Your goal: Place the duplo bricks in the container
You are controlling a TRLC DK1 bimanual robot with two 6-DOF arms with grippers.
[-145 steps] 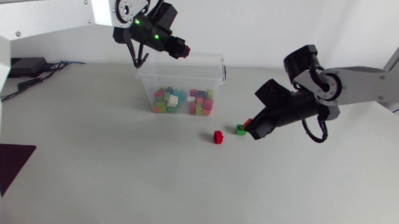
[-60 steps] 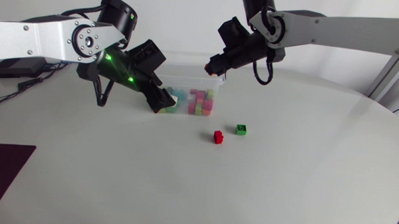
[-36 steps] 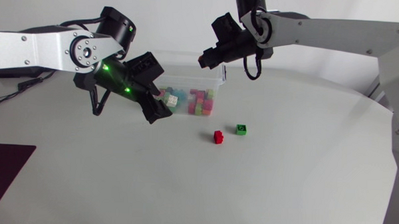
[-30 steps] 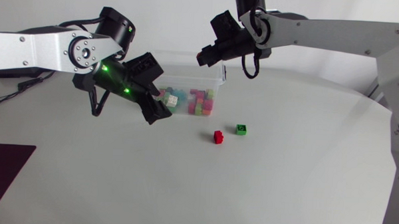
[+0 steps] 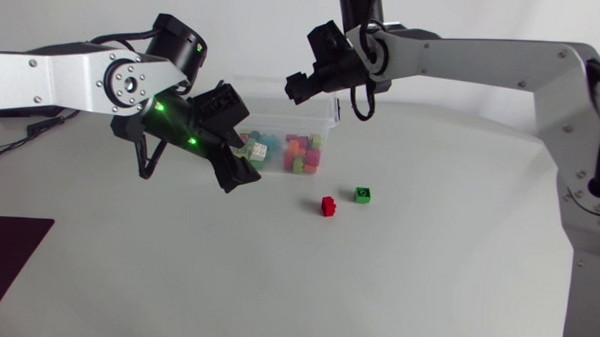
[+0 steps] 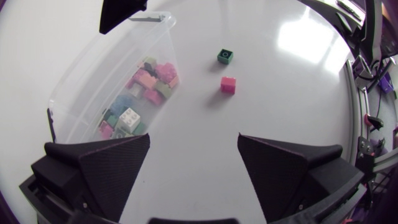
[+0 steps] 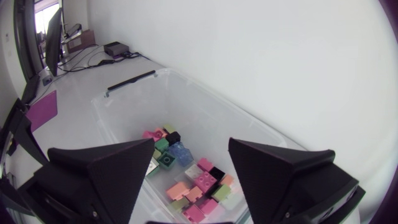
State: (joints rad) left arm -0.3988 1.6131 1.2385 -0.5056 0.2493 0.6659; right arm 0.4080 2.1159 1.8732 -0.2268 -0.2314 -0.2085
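Observation:
A clear plastic container (image 5: 330, 102) at the table's back holds several coloured duplo bricks (image 5: 286, 153). A red brick (image 5: 328, 206) and a green brick (image 5: 363, 195) lie loose on the table in front of its right end. My right gripper (image 5: 295, 88) hangs over the container's open top. In the right wrist view this gripper (image 7: 191, 146) is open and empty, with the bricks (image 7: 186, 177) below it. My left gripper (image 5: 242, 172) is open at the container's front left. In its wrist view the gripper (image 6: 194, 140) faces the red brick (image 6: 228, 84) and the green brick (image 6: 225, 56).
The container's wall (image 6: 93, 74) stands beside the left gripper's finger. The white table (image 5: 396, 282) stretches wide in front of and to the right of the loose bricks. A dark mat (image 5: 7, 253) covers the table's front left corner.
The right gripper, shut earlier, has opened over the container and shifted a little left. The left gripper has edged slightly towards the loose bricks.

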